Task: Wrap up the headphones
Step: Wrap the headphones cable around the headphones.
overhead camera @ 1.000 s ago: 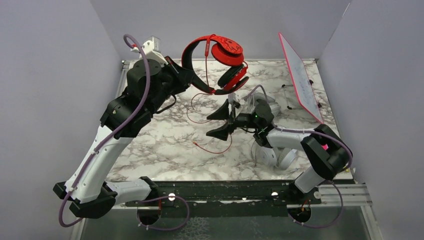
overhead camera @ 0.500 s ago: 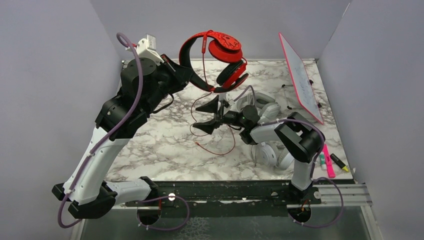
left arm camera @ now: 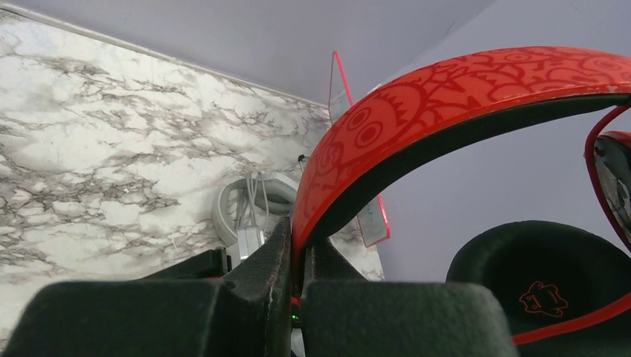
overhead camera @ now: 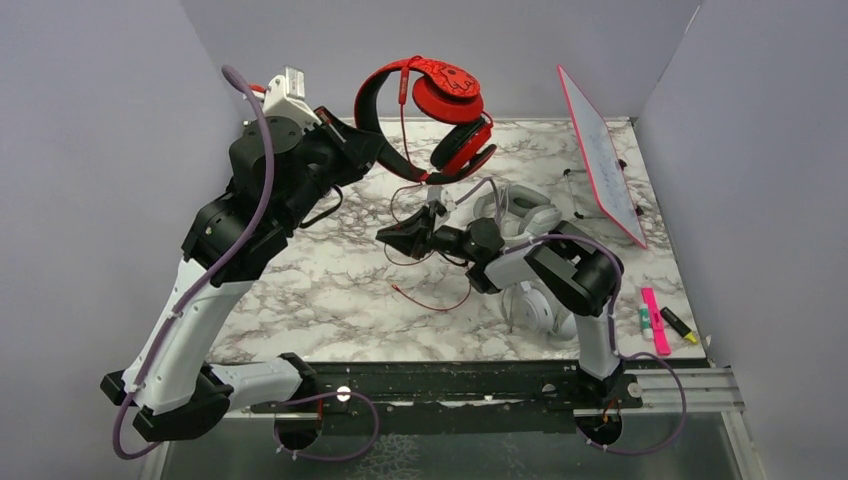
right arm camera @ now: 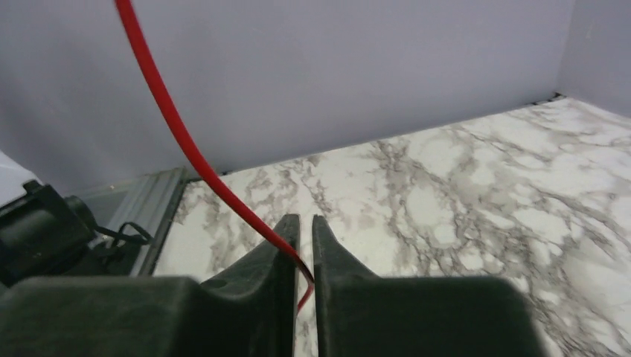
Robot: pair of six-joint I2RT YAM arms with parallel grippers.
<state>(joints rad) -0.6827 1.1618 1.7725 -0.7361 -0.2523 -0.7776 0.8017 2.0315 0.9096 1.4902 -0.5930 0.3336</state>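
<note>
Two pairs of jaws share one headset. The left jaws are clamped shut on the band of the red-and-black headphones (overhead camera: 445, 105). In the left wrist view that band sits wedged in the slit between them at lower middle and arches off to the upper right. The right jaws are pinched shut on the red cable (right arm camera: 181, 141), which drops in from the upper left of the right wrist view and kinks at their tips.

From above, the headset hangs high at upper centre, clear of the worktop (overhead camera: 330, 290). The right jaws sit just below it at mid-frame. The cable's slack and its loose end trail on the marble beneath them.

The step in hand looks like leading the cable round the headset. It would go best with the left jaws holding steady and the right jaws keeping light, even tension, so that the turns lie side by side and the slack cannot snag.

Two pale headsets lie right of centre: one (overhead camera: 525, 208) beyond the right jaws, and one (overhead camera: 540, 312) partly hidden by the right arm (overhead camera: 580, 275). I cannot tell from above which is white-silver and which is grey.
</note>
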